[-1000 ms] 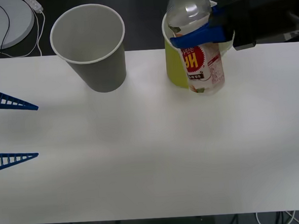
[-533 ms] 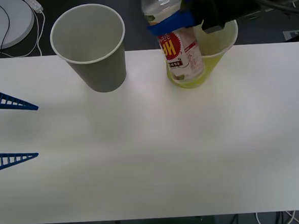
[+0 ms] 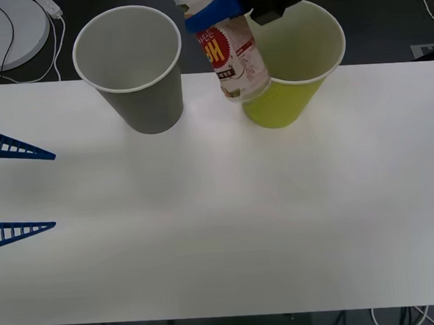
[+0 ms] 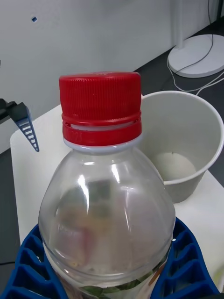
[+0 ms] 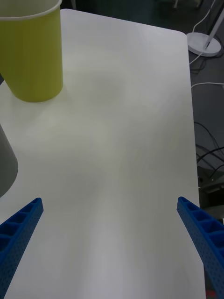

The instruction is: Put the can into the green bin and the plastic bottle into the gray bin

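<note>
While its blue fingers clamp the shoulder of the plastic bottle (image 3: pixel 234 58), the right hand (image 3: pixel 211 12) hangs above the far edge of the table (image 3: pixel 220 221), between the two bins. The bottle is held clear of the table, its long axis close to upright but tilted, with the red cap toward the hand and the base hanging in the air by the left rim of the green bin (image 3: pixel 293 62). The gray bin (image 3: pixel 132 68) stands just to the robot's left of the bottle, mouth open and upright, and in the right wrist view its white interior (image 4: pixel 184 140) lies beyond the cap. By the look of it, the carry needs to go leftward until the base clears that rim. The left hand (image 3: pixel 12 191) rests spread wide and empty at the table's left edge.
</note>
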Tool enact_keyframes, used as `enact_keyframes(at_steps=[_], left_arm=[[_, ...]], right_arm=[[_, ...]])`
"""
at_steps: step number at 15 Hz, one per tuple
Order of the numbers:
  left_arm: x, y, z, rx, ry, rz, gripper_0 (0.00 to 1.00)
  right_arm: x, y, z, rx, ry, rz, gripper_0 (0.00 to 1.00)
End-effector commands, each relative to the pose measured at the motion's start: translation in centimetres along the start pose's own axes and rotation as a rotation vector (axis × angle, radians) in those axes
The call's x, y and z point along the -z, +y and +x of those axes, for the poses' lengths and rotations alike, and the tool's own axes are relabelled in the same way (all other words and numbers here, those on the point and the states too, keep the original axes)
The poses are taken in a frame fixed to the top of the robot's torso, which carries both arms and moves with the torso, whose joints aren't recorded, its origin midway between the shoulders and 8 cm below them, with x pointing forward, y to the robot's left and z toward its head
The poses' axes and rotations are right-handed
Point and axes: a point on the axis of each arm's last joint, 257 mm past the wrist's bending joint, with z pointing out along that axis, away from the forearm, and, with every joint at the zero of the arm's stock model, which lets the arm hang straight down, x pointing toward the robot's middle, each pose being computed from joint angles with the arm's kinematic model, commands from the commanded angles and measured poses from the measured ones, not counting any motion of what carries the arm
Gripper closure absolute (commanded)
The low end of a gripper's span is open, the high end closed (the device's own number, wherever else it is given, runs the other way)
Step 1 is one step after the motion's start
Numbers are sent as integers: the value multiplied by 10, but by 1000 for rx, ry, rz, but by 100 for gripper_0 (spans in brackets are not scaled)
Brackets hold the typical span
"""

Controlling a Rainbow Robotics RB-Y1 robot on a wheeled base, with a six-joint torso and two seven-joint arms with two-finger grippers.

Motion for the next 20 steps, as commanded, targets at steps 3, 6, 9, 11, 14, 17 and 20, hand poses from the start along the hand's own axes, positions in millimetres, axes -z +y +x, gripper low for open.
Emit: enact_keyframes(at_steps=[3,6,9,11,14,17,20], left_arm=[[0,0,0,0,0,0,0],[0,0,0,0,0,0,0],[0,0,0,0,0,0,0],[0,0,0,0,0,0,0],[0,0,0,0,0,0,0],[0,0,0,0,0,0,0],[0,0,0,0,0,0,0]], right_arm=[[-15,-4,-20,12,30,-1,100],[-29,-10,-29,15,48,13,100],[-43,-17,-36,12,63,27,100],[-54,-23,-41,2,76,41,100],[-69,-32,-47,-10,91,62,100],[-81,-41,-56,-22,100,88,100],[-91,-50,-64,-31,114,118,100]])
